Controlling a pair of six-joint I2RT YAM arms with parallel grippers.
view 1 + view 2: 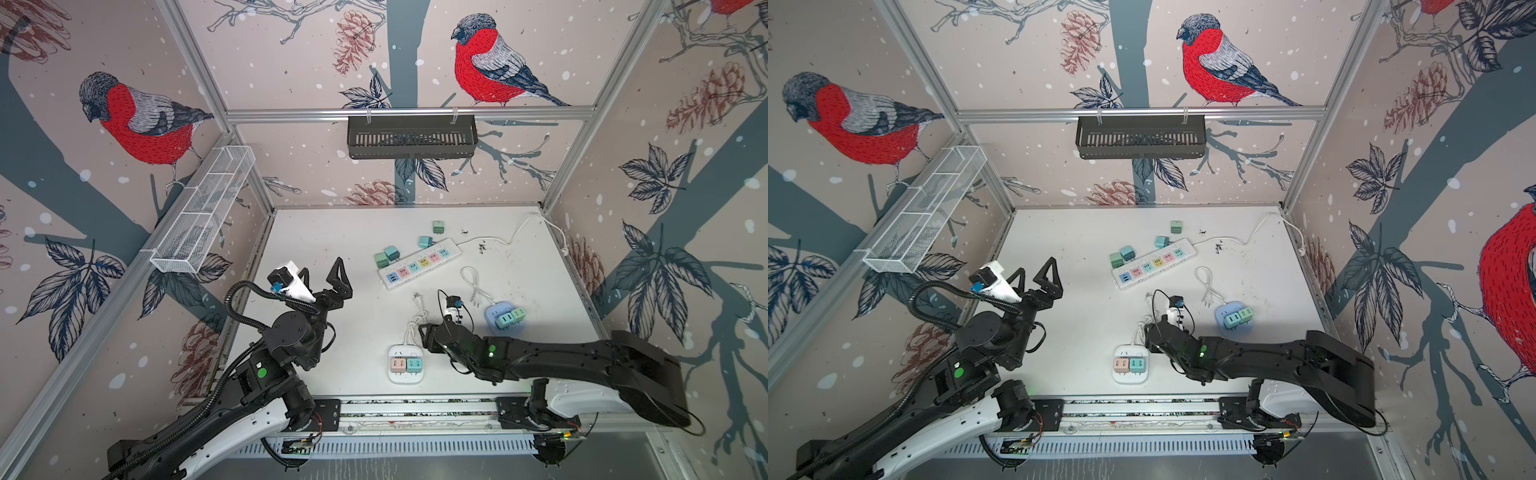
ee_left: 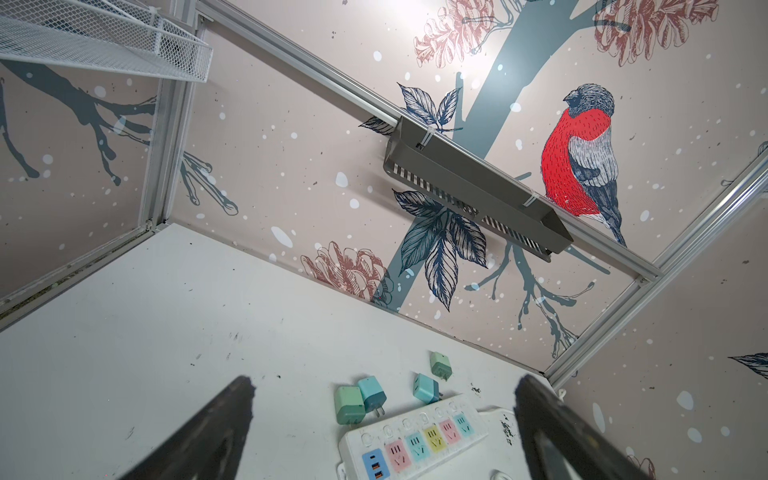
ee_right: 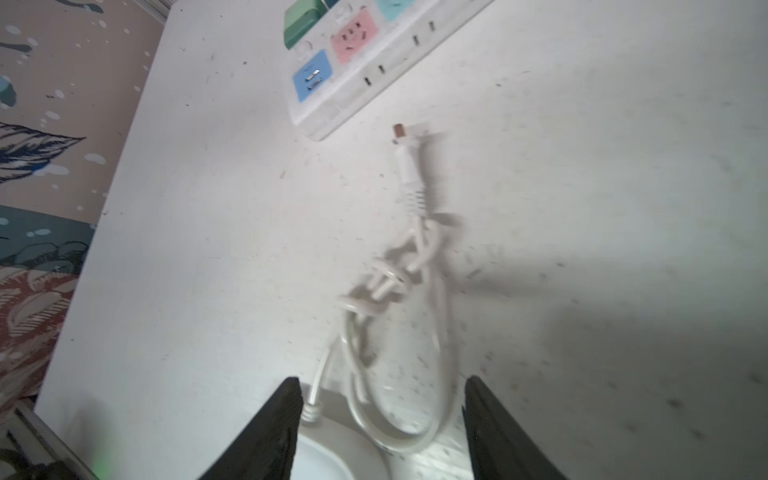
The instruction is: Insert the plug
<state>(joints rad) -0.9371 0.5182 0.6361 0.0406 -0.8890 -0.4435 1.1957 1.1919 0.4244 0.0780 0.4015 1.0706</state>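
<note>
White hub [image 1: 405,379] holds two plugs [image 1: 398,365], four more lie near the strip [image 1: 419,264] (left tool [image 1: 323,272] wide, right tool [image 3: 380,380] parted, both empty).

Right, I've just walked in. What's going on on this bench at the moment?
Two robot arms are set up to plug adapters into sockets. The right end effector hangs open above the white hub and its coiled cord, gripping nothing. A pink adapter and a teal adapter sit plugged into that hub. The left end effector is raised, open and empty. The long power strip has nothing plugged in, and loose adapters lie beside it.
</note>
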